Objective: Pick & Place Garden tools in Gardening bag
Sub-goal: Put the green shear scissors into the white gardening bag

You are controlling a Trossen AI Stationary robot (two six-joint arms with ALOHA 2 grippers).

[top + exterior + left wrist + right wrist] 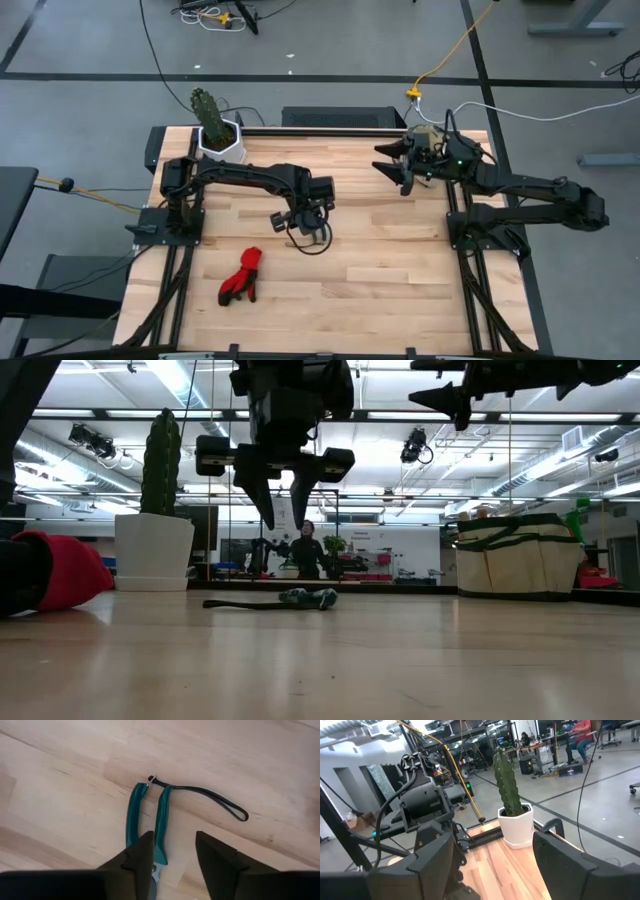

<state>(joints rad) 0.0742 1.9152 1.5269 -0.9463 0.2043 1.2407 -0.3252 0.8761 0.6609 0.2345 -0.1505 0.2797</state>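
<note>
The pruning shears (159,822), with teal handles, lie flat on the wooden table, and a thin dark cord (220,800) is looped from the handle ends. My left gripper (175,836) hangs open above their pivot end, pointing steeply down; the low view shows its fingertips (284,520) well clear of the shears (310,598). Red gloves (242,275) lie nearer the front left. The beige gardening bag (518,555) with green trim stands at the far right. My right gripper (385,160) is held level and open, high beside the bag.
A white hexagonal pot with a tall cactus (215,130) stands at the table's far left corner. Bare wood lies between the shears and the bag. A person shows far off in the room beyond the table.
</note>
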